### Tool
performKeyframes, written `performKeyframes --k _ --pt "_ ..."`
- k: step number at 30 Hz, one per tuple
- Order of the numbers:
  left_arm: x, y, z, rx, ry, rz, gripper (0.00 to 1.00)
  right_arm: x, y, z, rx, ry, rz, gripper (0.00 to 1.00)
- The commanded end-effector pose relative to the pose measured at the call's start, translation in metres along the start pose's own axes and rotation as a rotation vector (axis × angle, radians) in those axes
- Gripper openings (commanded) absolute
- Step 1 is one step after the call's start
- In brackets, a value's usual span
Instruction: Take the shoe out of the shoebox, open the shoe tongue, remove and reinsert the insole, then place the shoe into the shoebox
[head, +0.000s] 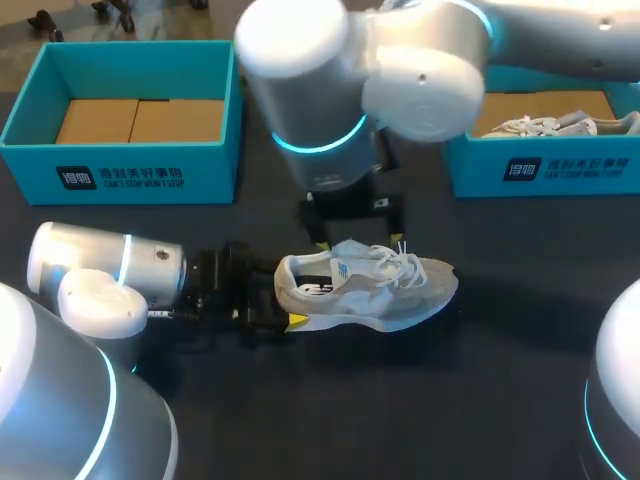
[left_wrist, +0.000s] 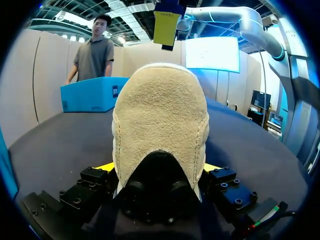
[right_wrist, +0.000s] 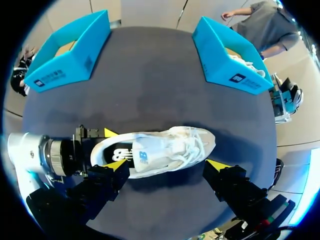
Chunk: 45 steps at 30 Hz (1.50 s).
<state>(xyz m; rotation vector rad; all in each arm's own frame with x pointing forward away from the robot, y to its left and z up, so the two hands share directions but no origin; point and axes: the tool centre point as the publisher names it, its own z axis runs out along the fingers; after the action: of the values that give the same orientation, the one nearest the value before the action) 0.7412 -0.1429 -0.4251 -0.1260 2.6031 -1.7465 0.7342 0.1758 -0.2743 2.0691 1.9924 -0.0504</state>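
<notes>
Shoe (head: 365, 290) likely light, soft on top, stiff heel (left_wrist: 160, 130); left jaws seemingly clamp that heel, right jaws spread wide, empty.

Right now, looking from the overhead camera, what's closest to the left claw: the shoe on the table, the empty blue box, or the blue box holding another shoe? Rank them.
1. The shoe on the table: its heel is clamped in the left gripper.
2. The empty blue box: back left.
3. The second blue box, holding another shoe: back right, farthest.
</notes>
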Motion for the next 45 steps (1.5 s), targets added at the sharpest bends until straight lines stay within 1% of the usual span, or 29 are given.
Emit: performKeyframes --k 1,10,19,25,31,35,39,42,45 --pt "0.001 0.0 0.002 -0.003 0.002 0.0 0.0 0.016 -0.002 0.007 0.0 -0.087 -0.004 1.0" --pt "0.001 0.0 0.002 -0.003 0.002 0.0 0.0 0.024 -0.007 0.021 0.0 -0.098 -0.006 1.0" --pt "0.001 0.0 0.002 -0.003 0.002 0.0 0.0 0.037 -0.011 0.031 0.024 -0.059 -0.036 1.0" --pt "0.001 0.0 0.002 -0.003 0.002 0.0 0.0 0.043 -0.013 0.044 0.037 -0.054 -0.049 1.0" --pt "0.001 0.0 0.002 -0.003 0.002 0.0 0.0 0.04 -0.011 0.055 0.042 -0.085 -0.059 1.0" --pt "0.001 0.0 0.002 -0.003 0.002 0.0 0.0 0.036 -0.011 0.067 0.048 -0.103 -0.065 1.0" --pt "0.001 0.0 0.002 -0.003 0.002 0.0 0.0 0.035 -0.01 0.077 0.052 -0.154 -0.072 1.0" --pt "0.001 0.0 0.002 -0.003 0.002 0.0 0.0 0.03 -0.01 0.084 0.049 -0.186 -0.062 1.0" --pt "0.001 0.0 0.002 -0.003 0.002 0.0 0.0 0.025 -0.01 0.087 0.042 -0.218 -0.052 1.0"
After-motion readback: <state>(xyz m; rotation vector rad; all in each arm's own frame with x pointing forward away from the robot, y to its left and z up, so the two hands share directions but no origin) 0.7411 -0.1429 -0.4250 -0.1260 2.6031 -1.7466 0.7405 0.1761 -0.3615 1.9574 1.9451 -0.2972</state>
